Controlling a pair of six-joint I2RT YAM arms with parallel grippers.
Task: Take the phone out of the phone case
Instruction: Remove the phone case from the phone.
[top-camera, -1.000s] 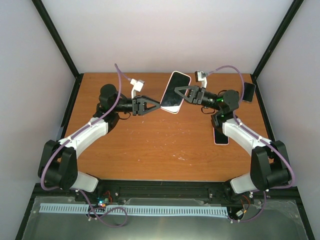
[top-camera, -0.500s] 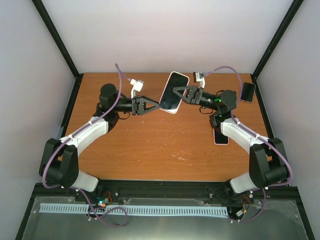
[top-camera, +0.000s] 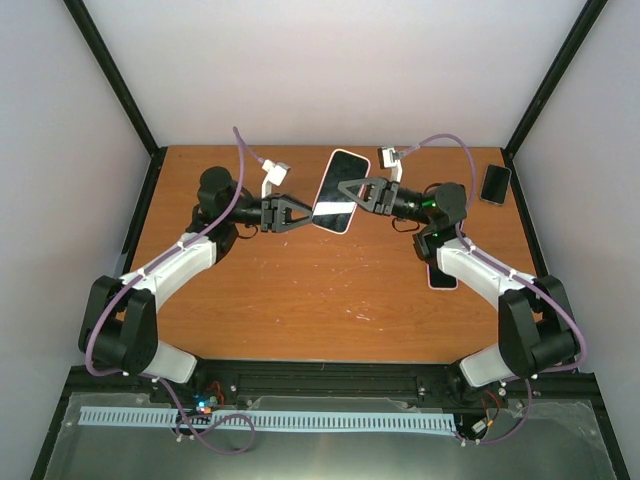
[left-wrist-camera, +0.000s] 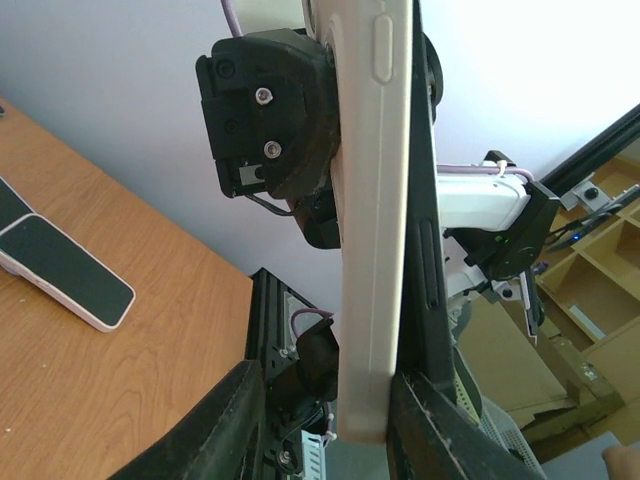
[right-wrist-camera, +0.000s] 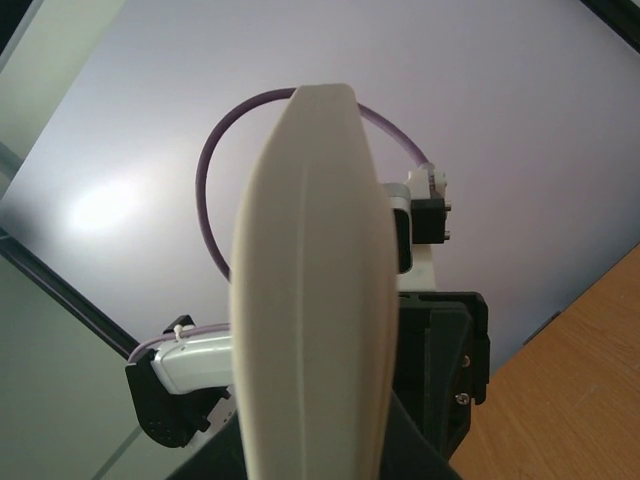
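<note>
The phone, dark-screened in a white phone case (top-camera: 335, 190), hangs tilted in the air over the back middle of the table. My right gripper (top-camera: 343, 187) comes in from the right and is shut on the case; in the right wrist view the case (right-wrist-camera: 310, 300) fills the space between its fingers. My left gripper (top-camera: 316, 212) reaches from the left with its jaws astride the lower corner. In the left wrist view the case edge (left-wrist-camera: 372, 230) has a dark edge (left-wrist-camera: 425, 260) along its right side. One finger (left-wrist-camera: 440, 430) touches that side; the other finger (left-wrist-camera: 235, 420) stands apart.
A second white-cased phone (top-camera: 441, 272) lies on the table under my right arm, also seen from the left wrist (left-wrist-camera: 65, 270). A small dark phone (top-camera: 494, 184) lies at the back right corner. Black frame posts stand at the back corners.
The held phone and my right gripper have shifted left and slightly down. The phone now stands steeper. My left gripper has stayed at its lower corner.
</note>
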